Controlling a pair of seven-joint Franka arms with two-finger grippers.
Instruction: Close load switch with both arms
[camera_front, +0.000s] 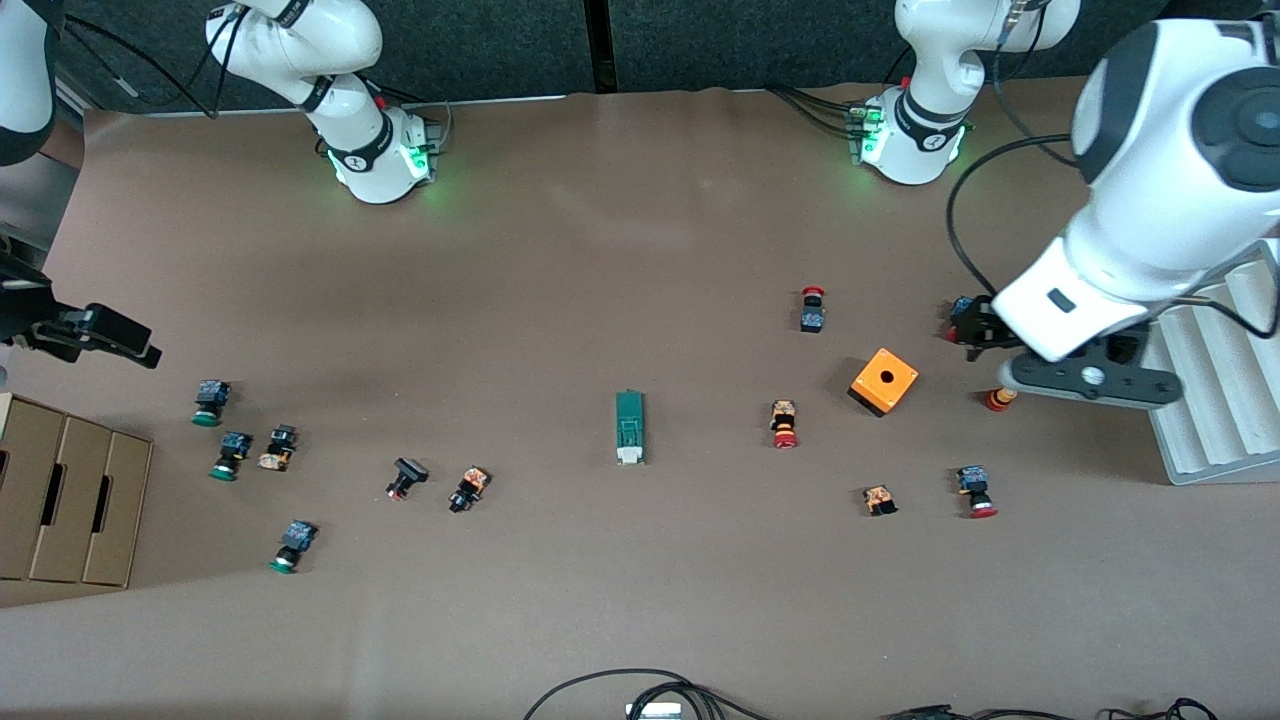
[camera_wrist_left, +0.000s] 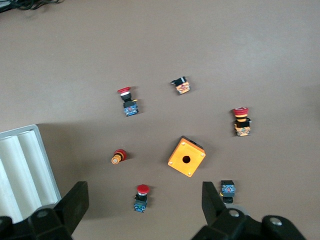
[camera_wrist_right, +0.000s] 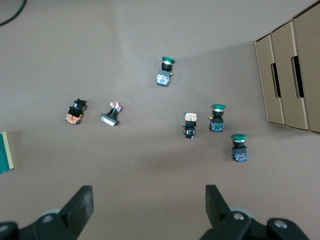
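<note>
Lying nearest the front camera are scattered small push-button parts: a green-capped button (camera_front: 292, 546) toward the right arm's end of the brown paper-covered tabletop (camera_front: 640, 620) and a red-capped one (camera_front: 975, 492) toward the left arm's end. Farther up, about midway between the two ends, rests the green rectangular load switch with a pale end (camera_front: 630, 427), flat on the tabletop with its long side running toward the camera and nothing touching it. Whether its lever is thrown or not is too small to tell, so the pictures do not settle if it is already closed. An orange square box with a round hole (camera_front: 884, 381) sits toward the left arm's end, a little farther from the camera than the switch.

The left tool (camera_wrist_left: 142, 202) hangs over the red buttons near the orange box and the white ribbed rack (camera_front: 1215, 390), its fingers spread wide and gripping nothing. The right tool (camera_wrist_right: 147, 207) hangs over the tabletop near the green-capped buttons and the cardboard boxes (camera_front: 65, 500), fingers likewise spread and bare; the switch shows only at the edge of its wrist view.

Both tools are well apart from the switch. This fits either arms about to reach in or arms drawn away once the closing is over.
</note>
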